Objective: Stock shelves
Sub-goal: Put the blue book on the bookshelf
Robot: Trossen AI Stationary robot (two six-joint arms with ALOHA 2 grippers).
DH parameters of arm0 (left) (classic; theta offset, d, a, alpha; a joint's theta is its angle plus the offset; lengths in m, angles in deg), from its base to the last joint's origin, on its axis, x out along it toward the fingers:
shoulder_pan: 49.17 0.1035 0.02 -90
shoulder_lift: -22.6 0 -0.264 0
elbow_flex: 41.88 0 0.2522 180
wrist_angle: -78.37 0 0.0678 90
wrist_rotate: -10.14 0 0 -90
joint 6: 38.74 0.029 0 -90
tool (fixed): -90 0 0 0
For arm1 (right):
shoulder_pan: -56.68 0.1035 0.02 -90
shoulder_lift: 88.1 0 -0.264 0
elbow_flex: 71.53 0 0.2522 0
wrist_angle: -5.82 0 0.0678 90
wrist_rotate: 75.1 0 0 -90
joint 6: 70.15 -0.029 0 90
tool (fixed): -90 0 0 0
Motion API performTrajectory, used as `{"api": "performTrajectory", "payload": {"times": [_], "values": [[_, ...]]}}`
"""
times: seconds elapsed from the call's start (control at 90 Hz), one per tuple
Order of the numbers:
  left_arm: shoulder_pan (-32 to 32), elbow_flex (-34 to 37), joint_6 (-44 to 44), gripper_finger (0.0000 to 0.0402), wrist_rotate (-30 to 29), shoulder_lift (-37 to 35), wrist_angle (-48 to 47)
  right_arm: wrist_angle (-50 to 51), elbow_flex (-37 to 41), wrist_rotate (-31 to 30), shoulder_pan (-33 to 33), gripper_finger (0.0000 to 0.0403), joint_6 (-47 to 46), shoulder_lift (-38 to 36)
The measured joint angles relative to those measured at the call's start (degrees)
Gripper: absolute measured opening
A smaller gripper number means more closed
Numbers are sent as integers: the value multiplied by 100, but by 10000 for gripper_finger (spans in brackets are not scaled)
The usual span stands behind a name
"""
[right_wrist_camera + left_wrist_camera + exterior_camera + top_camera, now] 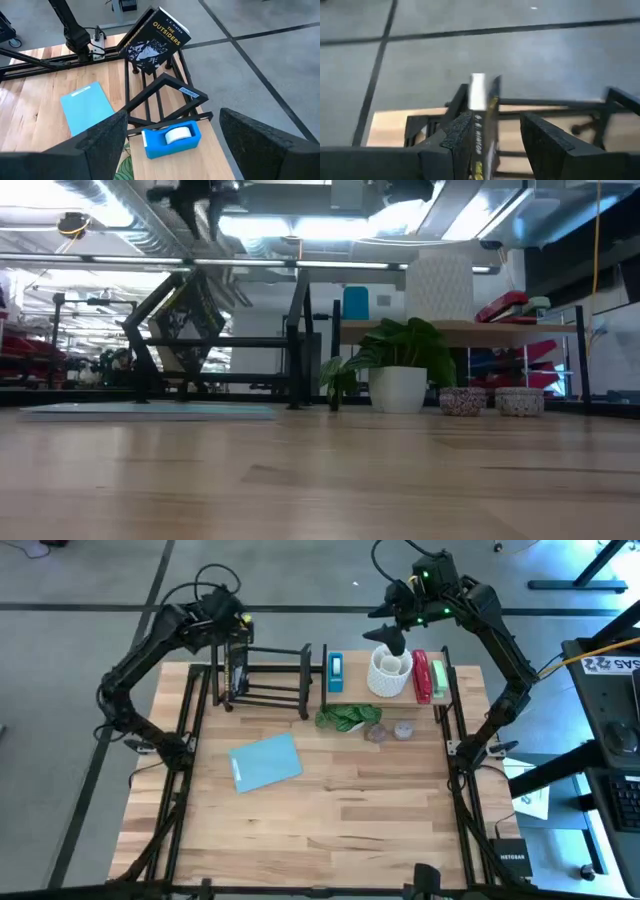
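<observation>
A black book [152, 37] titled "The Outsiders" stands tilted at the left end of the small black rack [270, 680], its lower edge down among the bars. My left gripper [497, 120] is open above it, a finger on either side of the book's upper edge [479, 95]. My right gripper [174, 115] hangs open over the white vase [388, 670] on the light-wood shelf board [355, 685] and holds nothing. A blue tape dispenser [170, 137] and a red stapler [421, 675] also sit on that board. My left gripper comes at the book's upper edge from above, pointing down, with the book between its fingers. One finger [462, 135] lies right beside the cover [482, 140]; I cannot tell whether they touch. The other finger [545, 140] stands apart from the book.
A flat blue notebook [265, 762] lies on the tabletop in front of the rack. A potted plant [400, 365] and two small speckled pots [462, 400] [518, 400] stand in front of the shelf board. The near half of the table [320, 830] is bare wood.
</observation>
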Motion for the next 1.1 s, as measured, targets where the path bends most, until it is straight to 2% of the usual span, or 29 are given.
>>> {"api": "performTrajectory", "payload": {"times": [0.122, 0.244, 0.344, 0.511, 0.644, 0.811, 0.933, 1.1], "values": [[-873, -339, 115, 143, 273, 1, -769, -13, 0, 362, 0, 301, 17, 0], [-1821, -275, -241, 143, 314, -7, -1107, -148, 0, 680, 7, 301, 30, -2], [-2159, 202, -808, 143, 327, -4, -563, -355, -2, 674, 137, 301, 8, 25], [-2189, 1560, -1490, 143, 377, 23, 346, -386, -2, 571, 473, 301, -51, 134], [-2559, 2027, -2107, 143, 869, -34, 145, -92, 0, 608, 965, 301, 139, 162], [-3718, 2038, -2900, 143, 1183, -109, -607, 101, 20, 619, 1735, 301, 165, 154], [-4559, 2038, -3907, 143, 1423, -127, -1014, -45, 457, 839, 2254, 301, 151, 164], [-5557, 2038, -5240, 143, 1416, -126, -1077, -999, 1766, 881, 2813, 301, -468, 345]]}}
